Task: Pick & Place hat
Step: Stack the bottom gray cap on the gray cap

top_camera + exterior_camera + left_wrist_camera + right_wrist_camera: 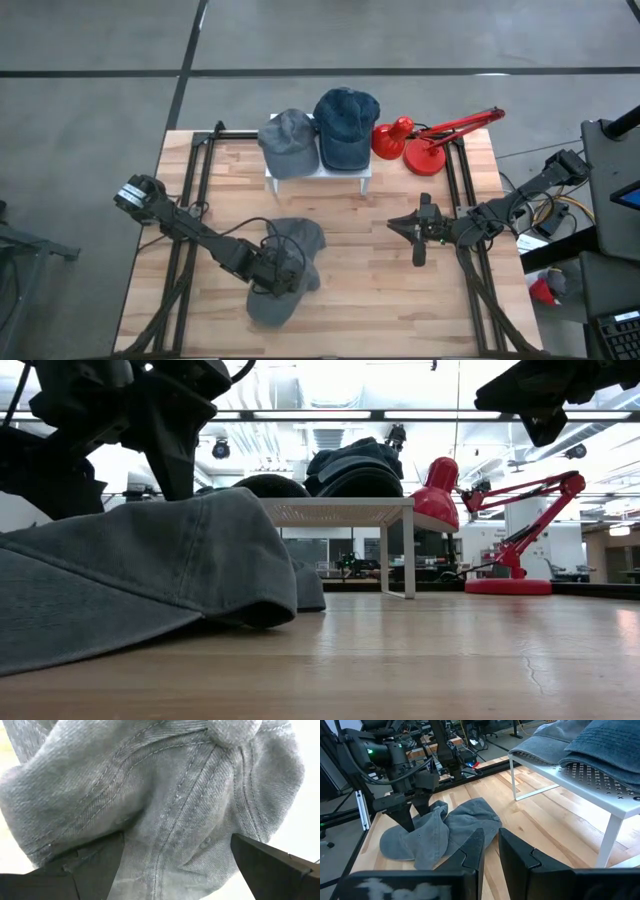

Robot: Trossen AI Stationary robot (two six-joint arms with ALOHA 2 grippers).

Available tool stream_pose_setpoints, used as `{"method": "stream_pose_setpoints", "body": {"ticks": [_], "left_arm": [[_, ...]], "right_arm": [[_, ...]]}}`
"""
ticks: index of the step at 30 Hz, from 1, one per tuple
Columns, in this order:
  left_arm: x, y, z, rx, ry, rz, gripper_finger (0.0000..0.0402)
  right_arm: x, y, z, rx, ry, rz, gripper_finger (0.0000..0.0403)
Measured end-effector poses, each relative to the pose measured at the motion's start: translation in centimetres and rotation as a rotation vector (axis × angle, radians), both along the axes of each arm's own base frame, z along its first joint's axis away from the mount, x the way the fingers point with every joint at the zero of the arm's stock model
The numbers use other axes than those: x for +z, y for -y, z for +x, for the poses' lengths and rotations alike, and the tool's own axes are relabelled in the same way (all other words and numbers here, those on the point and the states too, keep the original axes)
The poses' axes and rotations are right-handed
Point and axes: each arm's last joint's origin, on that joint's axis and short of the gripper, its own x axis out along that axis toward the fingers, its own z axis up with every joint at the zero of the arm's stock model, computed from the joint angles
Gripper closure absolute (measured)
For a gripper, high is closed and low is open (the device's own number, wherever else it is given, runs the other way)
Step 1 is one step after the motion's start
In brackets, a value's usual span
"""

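A grey cap (pixel 300 238) lies crumpled on the wooden table, near the middle of its near half; it shows large in the low view (pixel 140 570) and in the right wrist view (pixel 455 822). My left gripper (pixel 272 268) is down on the cap's crown, open, with its fingers astride a ridge of cloth (pixel 176 837). My right gripper (pixel 395 226) waits above the table's right half, its fingers together (pixel 491 850), pointing toward the cap. A second grey cap (pixel 287 140) and a blue hat (pixel 347 125) rest on a white rack (pixel 318 172). My left gripper comes at the cap's crown from above, pointing down. Its two spread fingers (pixel 95 865) lie against the cloth below the top button (pixel 232 730), with a bulging ridge of the crown (pixel 170 820) between them. The cap rests on the table, brim down and crown up.
The white rack with its two hats stands at the table's far edge. A red desk lamp (pixel 430 140) stands to the rack's right. Bare wood (pixel 360 290) lies between the cap and my right arm. Black frame rails (pixel 190 200) run along both table sides.
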Motion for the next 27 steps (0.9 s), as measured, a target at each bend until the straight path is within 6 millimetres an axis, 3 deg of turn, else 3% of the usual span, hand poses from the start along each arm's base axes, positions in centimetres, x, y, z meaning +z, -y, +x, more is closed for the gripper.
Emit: {"method": "stream_pose_setpoints", "body": {"ticks": [11,15,20,27], "left_arm": [[-0.26,-0.11,-0.07,0.028,0.0,-0.001,0.0019],[-0.9,-0.27,-0.49,0.051,-0.053,-0.042,0.0036],[-0.95,-0.35,-0.59,0.076,-0.07,-0.053,0.0111],[-0.7,-0.28,-0.37,0.089,-0.054,-0.066,0.0276]], "right_arm": [[0.0,0.0,0.0,0.0,0.0,0.0,0.0351],[0.0,0.0,0.0,0.0,0.0,0.0,0.0351],[0.0,0.0,0.01,0.0,0.0,0.0,0.0351],[-0.01,-0.01,0.01,0.0,0.0,0.0,0.0351]]}}
